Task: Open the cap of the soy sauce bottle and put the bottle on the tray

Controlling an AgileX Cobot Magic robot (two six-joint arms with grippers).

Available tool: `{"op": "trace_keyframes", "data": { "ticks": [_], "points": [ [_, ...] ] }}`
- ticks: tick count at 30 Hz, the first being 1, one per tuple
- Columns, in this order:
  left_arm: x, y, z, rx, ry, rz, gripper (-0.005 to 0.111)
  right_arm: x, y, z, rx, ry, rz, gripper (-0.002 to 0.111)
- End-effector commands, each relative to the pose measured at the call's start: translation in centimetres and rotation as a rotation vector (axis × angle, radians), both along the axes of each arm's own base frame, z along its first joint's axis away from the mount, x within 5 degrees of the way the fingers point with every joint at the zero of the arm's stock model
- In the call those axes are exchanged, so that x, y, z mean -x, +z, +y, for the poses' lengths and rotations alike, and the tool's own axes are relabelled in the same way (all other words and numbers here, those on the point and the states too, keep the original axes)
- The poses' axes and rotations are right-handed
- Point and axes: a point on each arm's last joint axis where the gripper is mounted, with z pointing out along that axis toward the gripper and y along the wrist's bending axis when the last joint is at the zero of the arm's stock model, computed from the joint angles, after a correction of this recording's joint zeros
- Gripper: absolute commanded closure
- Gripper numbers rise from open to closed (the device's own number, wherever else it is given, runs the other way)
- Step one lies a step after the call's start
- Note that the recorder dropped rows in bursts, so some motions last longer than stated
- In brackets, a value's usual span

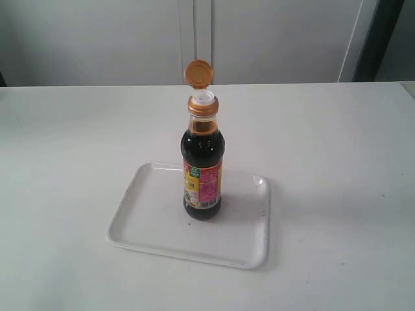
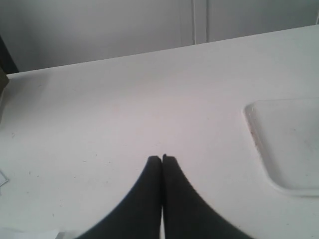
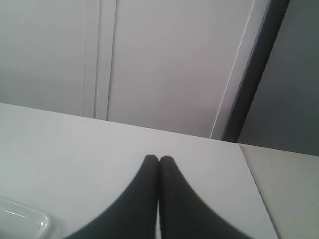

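Note:
The soy sauce bottle (image 1: 202,170) stands upright on the white tray (image 1: 152,223), dark liquid inside and a yellow, red and pink label on its front. Its orange-gold cap (image 1: 198,73) is flipped up on its hinge, and the white spout (image 1: 203,97) shows beneath it. Neither arm appears in the exterior view. My left gripper (image 2: 162,158) is shut with nothing between its fingers, over bare table beside a corner of the tray (image 2: 279,144). My right gripper (image 3: 158,159) is also shut and empty, with a tray corner (image 3: 25,219) low in its view.
The white table (image 1: 337,162) spreads around the tray on all sides. A pale wall with vertical panel seams (image 1: 194,39) stands behind it, and a dark upright strip (image 1: 382,39) is at the back right. The table's edge (image 3: 249,169) shows in the right wrist view.

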Motion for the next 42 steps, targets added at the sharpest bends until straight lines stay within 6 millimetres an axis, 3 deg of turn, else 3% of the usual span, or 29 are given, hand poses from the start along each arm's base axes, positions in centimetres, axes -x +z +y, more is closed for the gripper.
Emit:
{"op": "trace_keyframes", "data": {
  "ticks": [1,16,42],
  "points": [
    [0.1,-1.1,0.2,0.036,0.050,0.023,0.107,0.1,-0.1,0.0,-0.007,-0.003,-0.005,0.108],
    [0.4,-4.0,0.3,0.080,0.076,0.057,0.107,0.1,-0.1,0.0,-0.007,-0.003,-0.005,0.108],
    [0.6,-4.6,0.3,0.041,0.064,0.117,0.107,0.1,-0.1,0.0,-0.007,-0.003,-0.005,0.108]
  ]
}}
